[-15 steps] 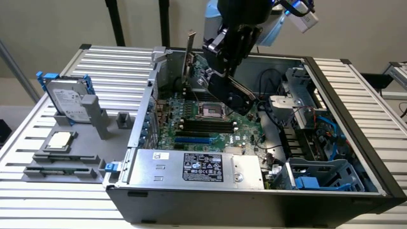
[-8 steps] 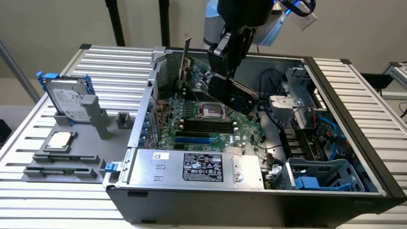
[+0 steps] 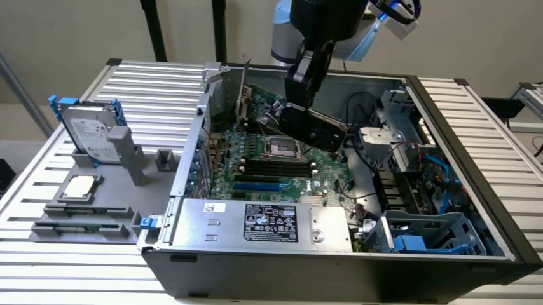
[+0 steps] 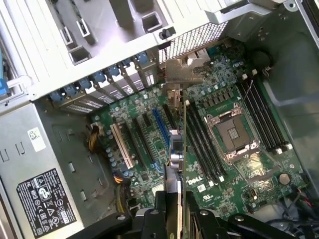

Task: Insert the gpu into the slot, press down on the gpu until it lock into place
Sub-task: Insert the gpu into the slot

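Aloft: the card rides edge-on above the open case

Firmly clamped between the gripper [image 4: 172,211] fingers, the gpu [image 4: 174,154] appears in the wrist view as a thin, hard edge with a bent silver metal bracket at its far end. In the exterior view the gpu [image 3: 312,127] shows a dark glossy face, tilted, hanging from the gripper [image 3: 299,95] above the green motherboard [image 3: 254,149] and clear of it. The slot [image 4: 160,134], a long narrow bright-blue plastic strip, lies bare on the board among parallel black connectors; in the exterior view the slot [image 3: 256,187] sits near the silver power-supply box [image 3: 254,222]. Beside it the square metal CPU socket [image 4: 234,134] is flanked by ribbed black memory slots [image 4: 202,147]. The case's dark steel walls [image 3: 339,267] rim the board on all sides, open from above. On the ribbed metal table [image 3: 475,127], a hard drive [image 3: 89,133] stands upright.
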